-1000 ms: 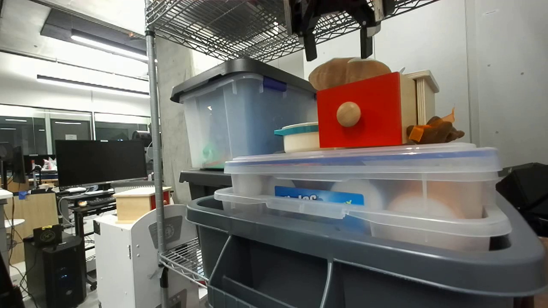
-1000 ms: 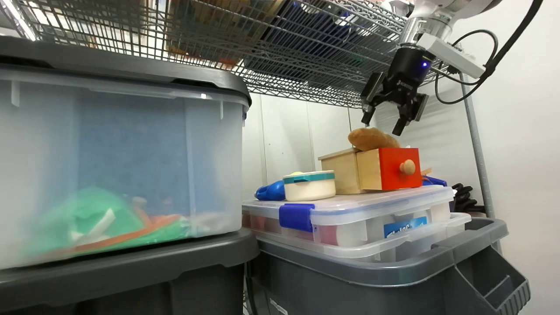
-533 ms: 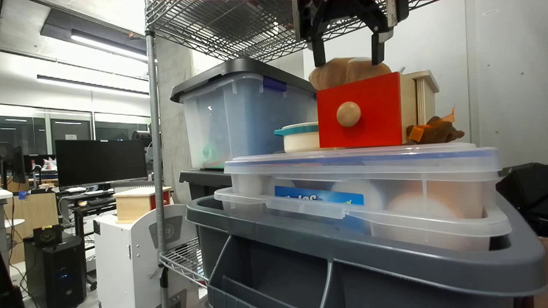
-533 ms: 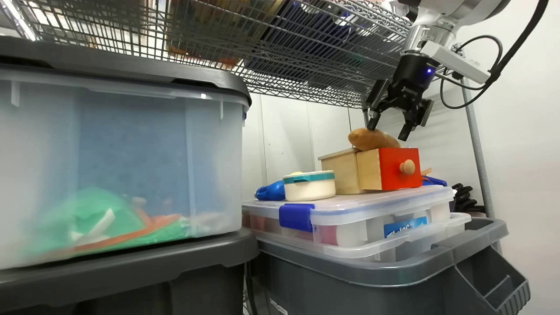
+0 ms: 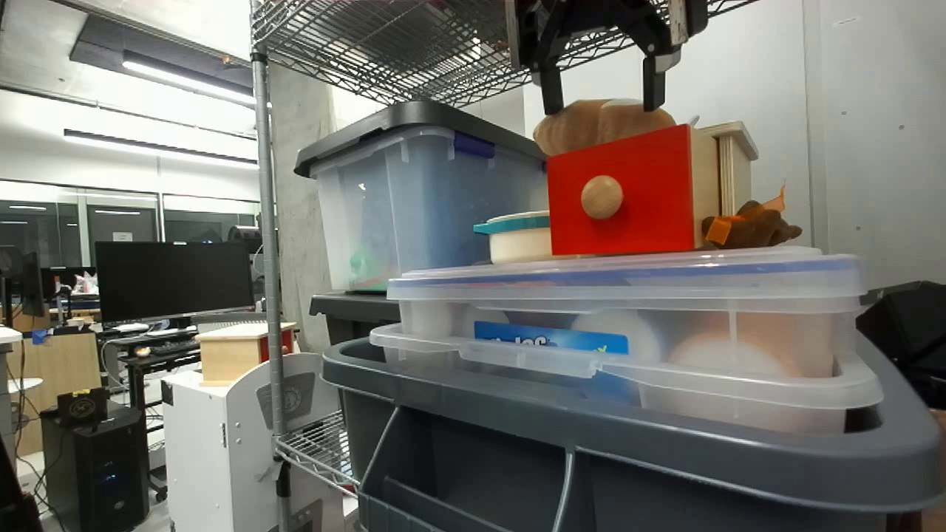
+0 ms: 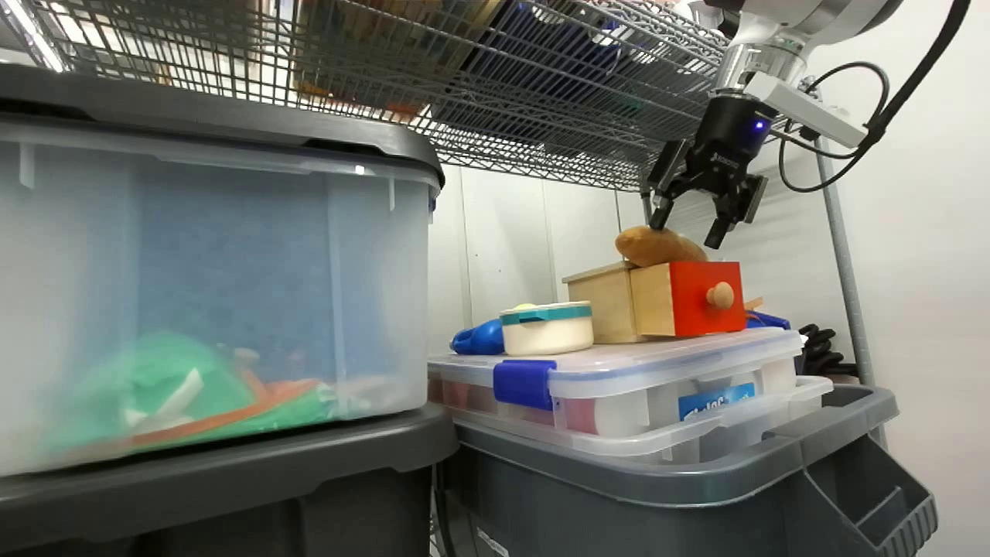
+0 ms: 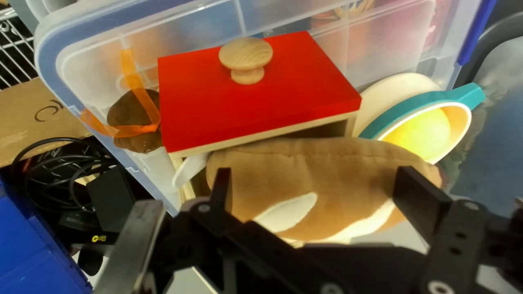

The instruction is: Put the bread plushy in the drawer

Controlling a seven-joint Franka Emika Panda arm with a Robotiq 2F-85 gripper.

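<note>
The bread plushy [image 7: 302, 171] is tan with pale slashes. It lies across the top of the drawer [image 7: 261, 98], behind its red front with the wooden knob; it shows in both exterior views [image 5: 591, 129] [image 6: 653, 246]. The drawer [image 5: 635, 196] is pulled out from its light-wood box [image 6: 602, 304]. In the wrist view a dark gap shows between the front and the plushy, which hides most of the inside. My gripper [image 6: 688, 226] is open and empty. Its fingertips [image 5: 603, 96] are at the plushy's top, spread along its length; contact cannot be told.
A teal-rimmed cream bowl [image 6: 547, 331] stands beside the drawer. A brown plush with orange ribbon [image 5: 757, 225] lies at the other side. All rest on a clear lidded bin [image 6: 634, 356]. A wire shelf [image 6: 541, 93] hangs above. A large bin [image 5: 436, 199] stands close by.
My open gripper has come down toward the plushy and shifted a little right in both exterior views. In the last half second it has hardly moved. The plushy and drawer have not moved.
</note>
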